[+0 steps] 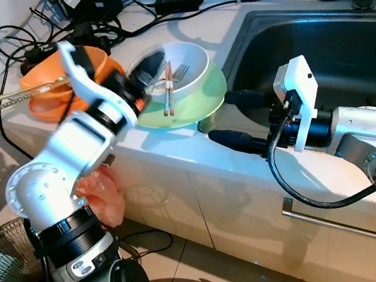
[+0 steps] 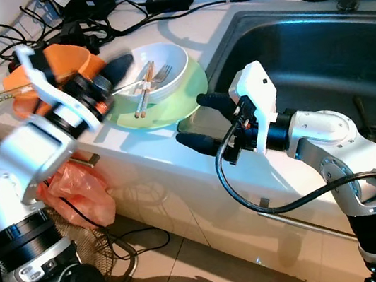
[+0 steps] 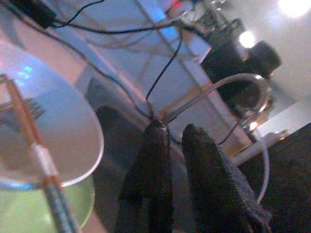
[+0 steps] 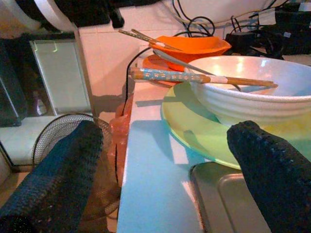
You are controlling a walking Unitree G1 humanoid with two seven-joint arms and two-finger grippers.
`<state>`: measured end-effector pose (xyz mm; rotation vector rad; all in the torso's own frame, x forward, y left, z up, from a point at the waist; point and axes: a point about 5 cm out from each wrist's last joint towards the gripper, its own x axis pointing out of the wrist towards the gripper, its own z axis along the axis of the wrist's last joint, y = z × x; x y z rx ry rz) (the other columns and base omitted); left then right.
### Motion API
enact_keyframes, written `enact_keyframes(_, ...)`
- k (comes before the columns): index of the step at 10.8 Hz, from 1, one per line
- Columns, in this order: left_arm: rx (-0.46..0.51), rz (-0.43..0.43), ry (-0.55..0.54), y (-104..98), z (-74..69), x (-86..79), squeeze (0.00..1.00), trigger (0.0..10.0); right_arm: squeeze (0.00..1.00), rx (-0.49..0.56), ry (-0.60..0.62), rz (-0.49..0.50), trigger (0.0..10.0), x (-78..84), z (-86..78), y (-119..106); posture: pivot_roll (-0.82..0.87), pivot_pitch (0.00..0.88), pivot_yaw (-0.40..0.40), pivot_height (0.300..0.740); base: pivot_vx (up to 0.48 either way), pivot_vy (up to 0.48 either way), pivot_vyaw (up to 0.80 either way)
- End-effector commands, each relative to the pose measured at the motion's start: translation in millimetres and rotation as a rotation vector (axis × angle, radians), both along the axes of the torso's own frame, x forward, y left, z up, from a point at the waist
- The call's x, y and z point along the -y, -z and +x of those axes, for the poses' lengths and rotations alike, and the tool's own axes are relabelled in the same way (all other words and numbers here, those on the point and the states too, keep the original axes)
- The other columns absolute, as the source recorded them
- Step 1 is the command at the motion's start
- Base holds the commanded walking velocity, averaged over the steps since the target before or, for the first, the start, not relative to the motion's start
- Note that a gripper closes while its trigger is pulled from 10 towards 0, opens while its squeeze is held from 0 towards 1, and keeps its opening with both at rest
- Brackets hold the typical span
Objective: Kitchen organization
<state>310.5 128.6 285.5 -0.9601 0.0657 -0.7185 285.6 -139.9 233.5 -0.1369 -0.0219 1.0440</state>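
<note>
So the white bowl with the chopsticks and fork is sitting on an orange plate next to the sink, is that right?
Not quite. The white bowl, holding the chopsticks and fork, sits on a light green plate beside the sink, as the left eye view shows.

Bright even light in head views; left arm motion-blurred. Glare on white bench. Left wrist view dim, soft, bluish, ceiling lamps blown out.

Black cables and a power adapter lay tangled at the counter's back. An orange plastic bag hung below, beside a wire fan on the floor.
</note>
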Motion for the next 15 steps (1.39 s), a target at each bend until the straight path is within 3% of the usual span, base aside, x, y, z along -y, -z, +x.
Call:
enact_keyframes(1,0.05,-0.053,-0.006,-10,-3.8,-4.5,1.0,10.0,0.0,0.029,-0.006,0.009,10.0,-2.0,1.8,-6,0.11,0.1,0.148,0.74,0.0,0.0,0.0)
enact_keyframes(3,0.072,-0.127,-0.001,-14,-9.3,-11.0,1.0,10.0,0.0,0.029,-0.006,0.011,10.0,-2.2,2.6,-6,0.11,0.1,0.148,0.74,0.0,0.0,0.0)
enact_keyframes(5,0.058,-0.106,0.05,0,-23.5,-16.9,1.0,10.0,0.0,0.032,-0.003,0.01,10.0,-1.9,4.1,-6,0.13,0.092,0.165,0.74,0.0,0.0,0.0)
enact_keyframes(11,0.008,-0.122,0.049,7,-28.0,-18.4,1.0,10.0,0.0,0.045,0.005,0.022,10.0,-1.7,11.2,-7,0.15,0.09,0.143,0.74,0.0,0.0,0.0)
enact_keyframes(15,-0.086,-0.125,0.069,21,-24.9,-15.2,1.0,10.0,0.0,0.048,0.004,0.025,10.0,-4.9,13.0,-7,0.14,0.1,0.162,0.74,0.0,0.0,0.0)
